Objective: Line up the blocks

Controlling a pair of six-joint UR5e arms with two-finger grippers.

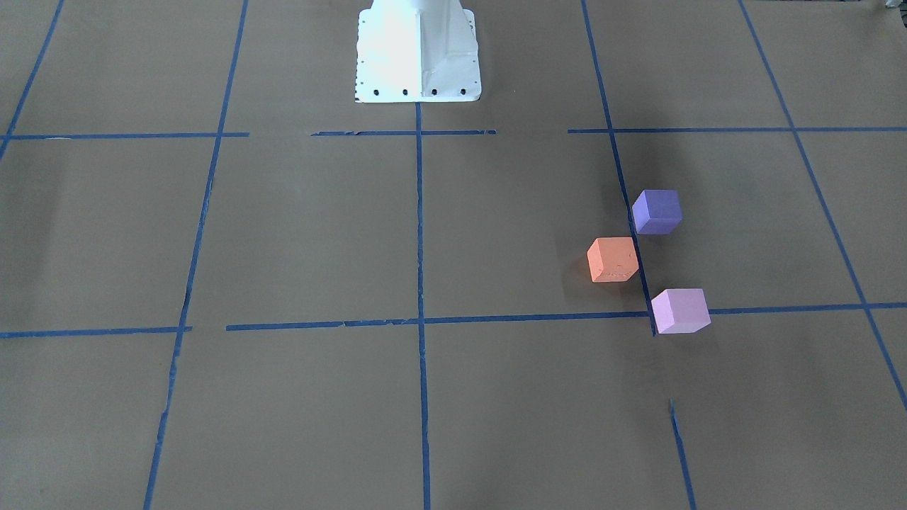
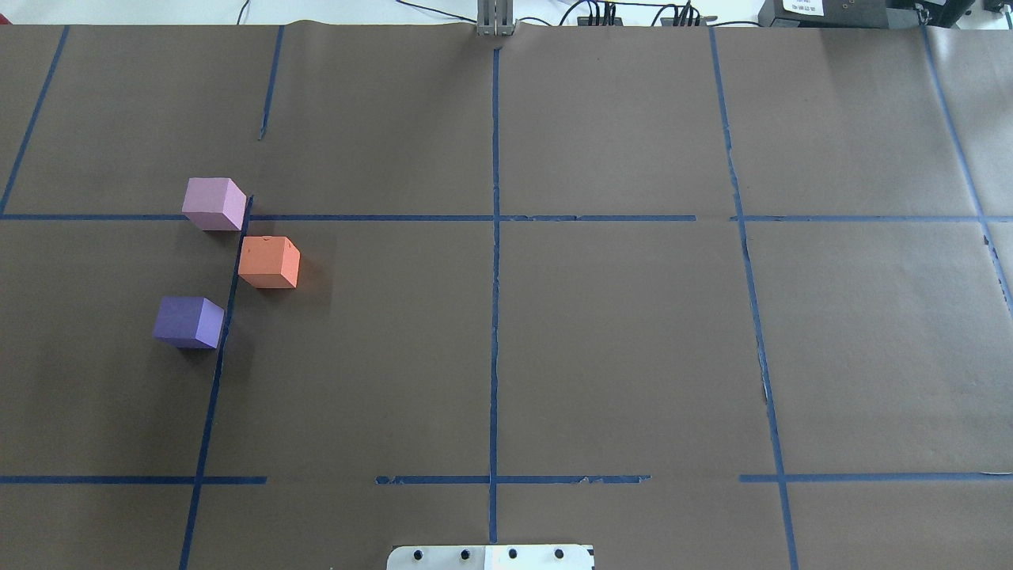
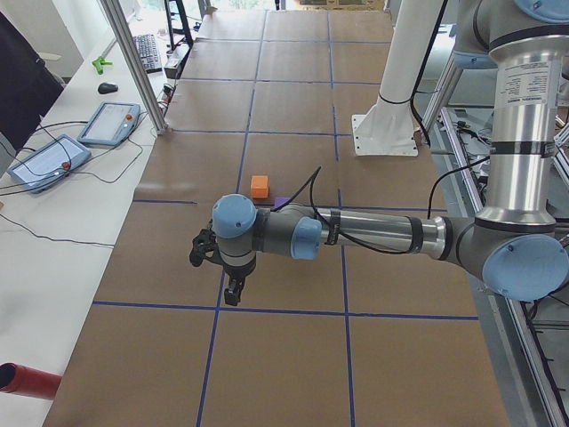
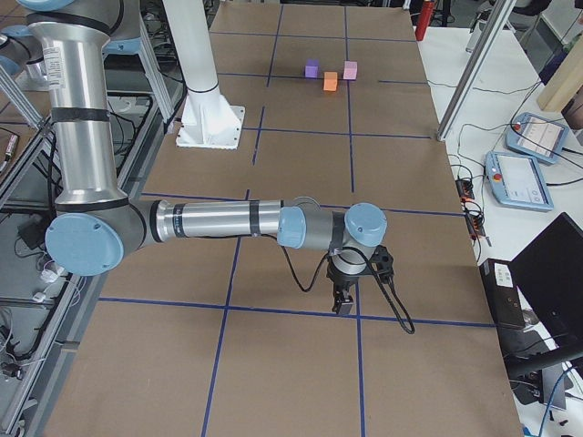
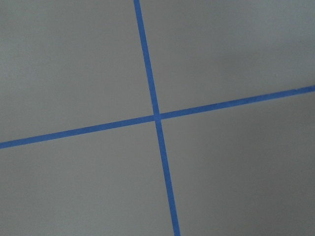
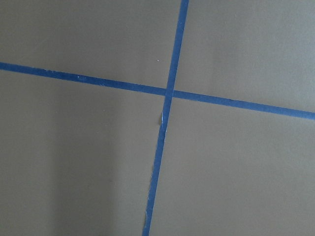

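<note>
Three foam cubes sit close together on the brown paper on the robot's left side. The pink-lilac block [image 2: 214, 203] is farthest from the base, the orange block [image 2: 269, 262] is in the middle and offset toward the centre, and the violet-blue block [image 2: 188, 321] is nearest. None touch, and they form a zigzag. They also show in the front view: pink-lilac [image 1: 680, 310], orange [image 1: 612, 259], violet-blue [image 1: 657, 211]. My left gripper [image 3: 233, 294] hangs over the paper at the table's left end, well short of the blocks. My right gripper [image 4: 343, 302] hangs at the far right end. I cannot tell whether either is open or shut.
Blue tape lines [image 2: 495, 277] mark a grid on the paper. The white robot base [image 1: 418, 53] stands at mid-table. Both wrist views show only paper and a tape cross [image 5: 156, 117]. Teach pendants [image 3: 108, 123] and a metal post [image 3: 133, 62] stand beside the table.
</note>
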